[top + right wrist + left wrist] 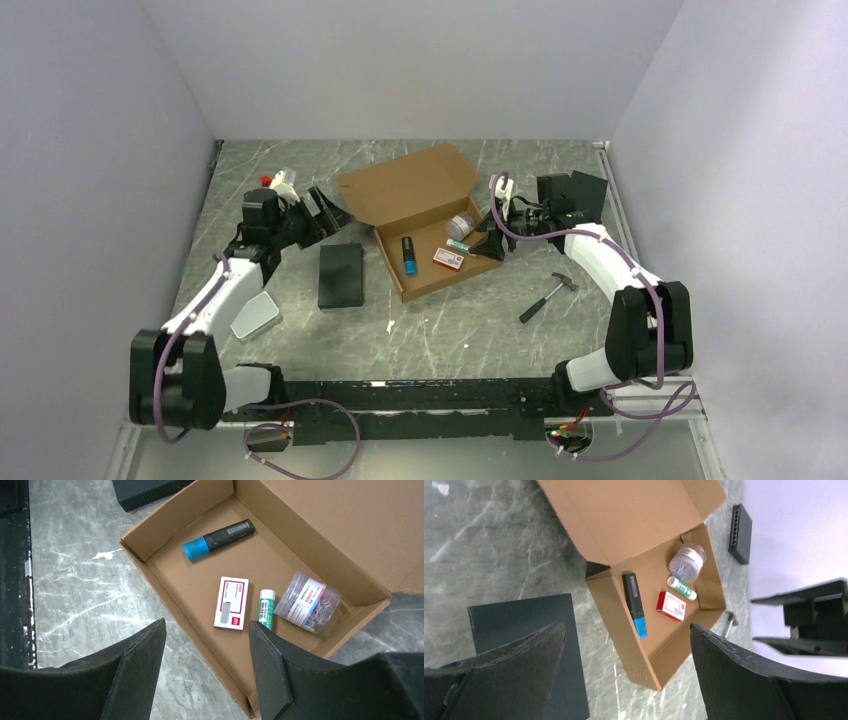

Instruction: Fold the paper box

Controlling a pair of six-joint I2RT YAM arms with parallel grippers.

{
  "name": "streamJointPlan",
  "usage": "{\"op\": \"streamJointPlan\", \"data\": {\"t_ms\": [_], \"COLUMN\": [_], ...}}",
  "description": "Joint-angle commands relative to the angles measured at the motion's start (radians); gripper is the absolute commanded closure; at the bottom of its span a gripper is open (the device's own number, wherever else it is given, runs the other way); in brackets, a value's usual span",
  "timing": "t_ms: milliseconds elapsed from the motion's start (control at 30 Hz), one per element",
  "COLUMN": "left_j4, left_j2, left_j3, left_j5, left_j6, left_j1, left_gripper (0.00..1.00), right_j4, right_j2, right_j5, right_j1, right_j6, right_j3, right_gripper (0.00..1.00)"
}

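Cardboard lies mid-table: the paper box point(432, 280) sits open, lid point(405, 185) laid back, with an arm on each side, probably ready for folding. The left gripper point(330, 212) hangs spread wide and empty. The right gripper point(207, 624), part-open over the box's right side, seemingly clasps nothing. Its fingers hide that edge from above.

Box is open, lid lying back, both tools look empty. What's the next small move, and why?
Probably move the left tool to the outer edge of the lid to start tipping it over the tray. The paper box has its walls up and four small items inside; the lid lies open behind it; the right tool is open too, both empty.
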Motion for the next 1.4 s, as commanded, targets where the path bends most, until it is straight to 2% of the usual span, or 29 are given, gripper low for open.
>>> {"op": "streamJointPlan", "data": {"t_ms": [0,200,500,600,667,733,800,1033,1100,1133,1233,1367], "left_j4": [0.131,0.019,-0.097,-0.070,-0.070,-0.081,-0.093,-0.080,-0.078,-0.067,-0.012,0.080], "left_j2": [0.120,0.358,0.608,0.676,0.725,0.775,0.814,0.887,0.894,0.890,0.836,0.753], "left_j3": [0.044,0.209,0.426,0.478,0.522,0.569,0.605,0.661,0.670,0.666,0.616,0.535], "left_j5": [0.053,0.023,-0.043,-0.030,-0.021,-0.010,-0.011,-0.008,-0.010,-0.010,-0.041,-0.069], "left_j6": [-0.210,-0.242,-0.289,-0.290,-0.286,-0.283,-0.279,-0.267,-0.247,-0.232,-0.180,-0.094], "left_j1": [0.040,0.048,0.048,0.048,0.048,0.048,0.048,0.048,0.048,0.048,0.047,0.041], "left_gripper": [0.00,0.03,0.11,0.27,0.28,0.37,0.39,0.75,0.95,1.00,1.00,1.00], "right_j4": [0.041,0.046,0.037,0.031,0.024,0.019,0.014,0.003,0.006,0.009,0.038,0.149], "right_j2": [0.014,0.027,0.034,0.037,0.039,0.041,0.040,0.041,0.045,0.049,0.044,0.007], "right_j5": [-0.039,-0.029,-0.028,-0.027,-0.026,-0.025,-0.024,-0.023,-0.054,-0.099,-0.143,-0.124], "right_j1": [-0.003,-0.003,-0.003,-0.003,-0.003,-0.003,-0.003,-0.005,-0.024,-0.040,-0.086,-0.144], "right_j6": [0.013,0.029,0.027,0.020,0.017,0.012,0.008,-0.001,0.033,0.065,0.142,0.278], "right_j3": [0.008,0.012,0.017,0.019,0.023,0.026,0.027,0.034,0.042,0.049,0.056,0.027], "right_gripper": [0.35,0.35,0.36,0.36,0.36,0.36,0.36,0.36,0.36,0.36,0.36,0.35]}}
